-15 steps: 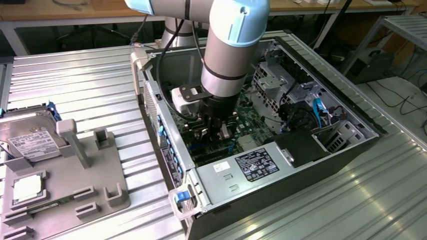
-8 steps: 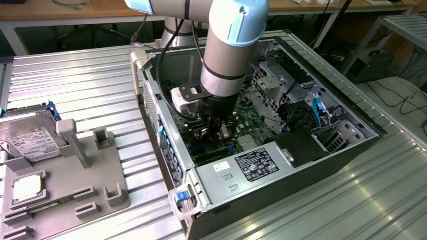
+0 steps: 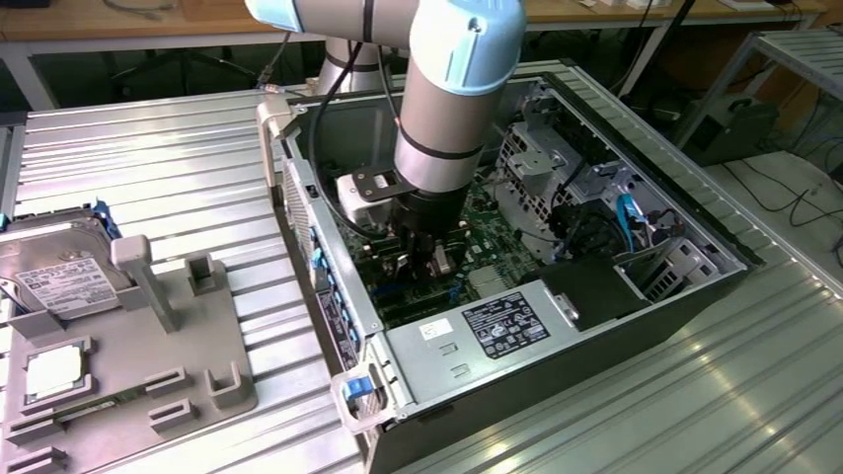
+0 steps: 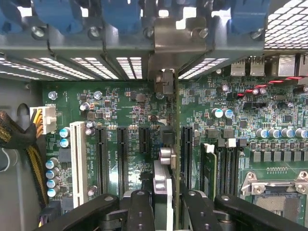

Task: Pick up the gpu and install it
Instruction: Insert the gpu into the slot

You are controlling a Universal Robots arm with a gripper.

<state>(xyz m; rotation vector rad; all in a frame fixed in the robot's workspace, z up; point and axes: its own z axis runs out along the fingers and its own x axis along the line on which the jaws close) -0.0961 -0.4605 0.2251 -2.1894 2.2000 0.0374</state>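
We are in the install step: our hand is down inside the open computer case, closed narrowly on the gpu, which we hold edge-on above the motherboard. In the wrist view the card runs as a thin vertical line from between the fingers up to its silvery end bracket, which sits against the slotted rear wall of the case below the blue retaining clips. The card's lower edge lies along the long black slot just beside the memory sockets; whether it is fully seated or only resting on the slot we cannot tell. In the exterior view the arm stands nearly upright over the board, with the hard drive and processor chip well apart on the grey fixture on the counter. As we judge it, the next move calls for a straight, even press downward with the card kept square to the slot and the bracket kept lined up with its opening, since any tilt could jam the edge connector.
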